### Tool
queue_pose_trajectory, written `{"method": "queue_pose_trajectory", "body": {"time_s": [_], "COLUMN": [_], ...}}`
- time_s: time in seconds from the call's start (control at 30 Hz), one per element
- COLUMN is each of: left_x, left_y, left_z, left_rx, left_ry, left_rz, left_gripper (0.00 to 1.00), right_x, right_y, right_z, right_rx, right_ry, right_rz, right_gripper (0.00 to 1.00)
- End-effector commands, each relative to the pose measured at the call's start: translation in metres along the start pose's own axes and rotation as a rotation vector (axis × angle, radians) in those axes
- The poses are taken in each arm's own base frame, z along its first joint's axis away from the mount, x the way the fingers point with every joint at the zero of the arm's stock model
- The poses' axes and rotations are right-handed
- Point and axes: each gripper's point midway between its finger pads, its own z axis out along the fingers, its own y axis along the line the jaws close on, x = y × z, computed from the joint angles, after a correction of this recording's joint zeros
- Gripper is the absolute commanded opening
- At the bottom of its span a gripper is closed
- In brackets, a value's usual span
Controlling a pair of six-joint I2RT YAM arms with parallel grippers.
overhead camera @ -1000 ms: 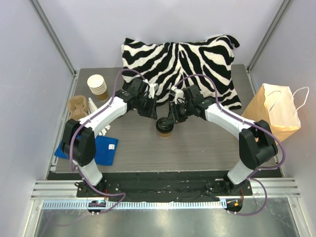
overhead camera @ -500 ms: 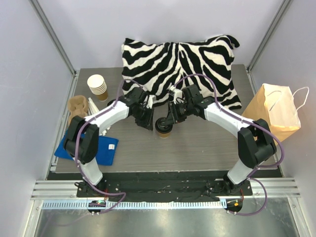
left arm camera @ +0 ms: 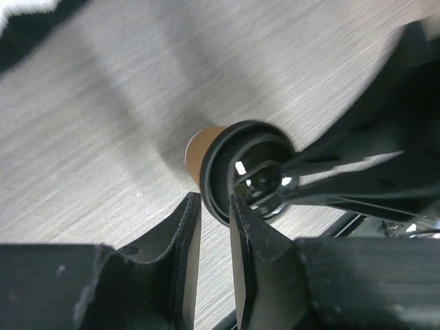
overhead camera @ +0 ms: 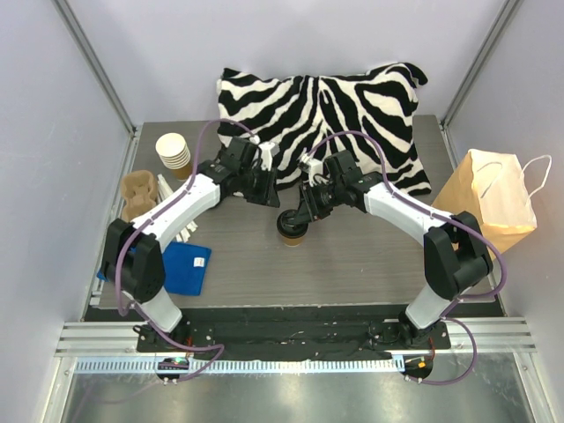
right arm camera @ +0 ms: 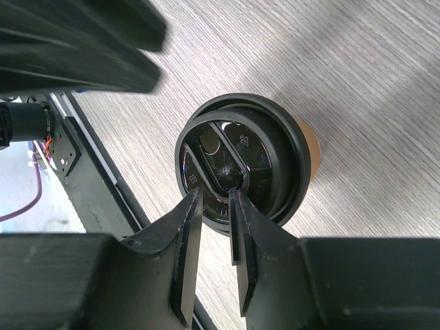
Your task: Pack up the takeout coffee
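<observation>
The takeout coffee, a brown paper cup under a black lid, stands upright mid-table. My right gripper hangs over it. In the right wrist view its tips sit narrowly apart over the near edge of the lid, clamping nothing I can see. My left gripper is just left of the cup and slightly behind it. Seen from the left wrist, its jaws stand narrowly open with bare table between them. The cup lies just beyond its tips, with the right fingers resting on the lid.
A zebra-striped pillow fills the back of the table. A brown paper bag stands at the right edge. At the left are stacked lidless cups, a cardboard cup carrier and a blue packet.
My left gripper is slightly higher than before, with hardly any shift sideways. The cup and the right arm have not moved.
</observation>
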Motion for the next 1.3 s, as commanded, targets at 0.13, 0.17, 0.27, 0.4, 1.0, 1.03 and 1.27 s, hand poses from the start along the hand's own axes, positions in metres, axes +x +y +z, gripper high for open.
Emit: {"method": "queue_pose_trajectory", "body": {"time_s": [0.13,0.17,0.27,0.4,1.0,1.03,1.27], "left_x": [0.078,0.087,0.089,0.067,0.04,0.033,-0.02], "left_y": [0.026,0.031,0.036,0.02,-0.025,-0.017,0.016], "left_z": [0.053,0.055,0.048,0.027,-0.023,-0.02,0.006], "left_rx": [-0.057,-0.072,-0.089,-0.051,0.197,0.172,0.038], "left_ry": [0.246,0.284,0.283,0.205,0.09,0.074,-0.003], "left_rz": [-0.055,-0.058,-0.055,-0.038,-0.08,-0.087,-0.04], "left_gripper": [0.27,0.26,0.24,0.25,0.28,0.28,0.31], "right_x": [0.008,0.009,0.01,0.012,-0.065,-0.067,0.013], "right_y": [-0.008,-0.009,-0.011,-0.017,0.039,0.041,0.008], "right_z": [0.005,0.007,0.006,0.004,-0.045,-0.054,-0.052], "right_rx": [0.009,0.009,0.014,0.019,-0.092,-0.072,0.083], "right_ry": [0.047,0.051,0.055,0.061,-0.081,-0.1,-0.038], "right_rz": [-0.006,-0.005,-0.011,-0.025,-0.181,-0.168,0.166], "right_gripper": [0.31,0.31,0.3,0.3,0.59,0.59,0.54]}}
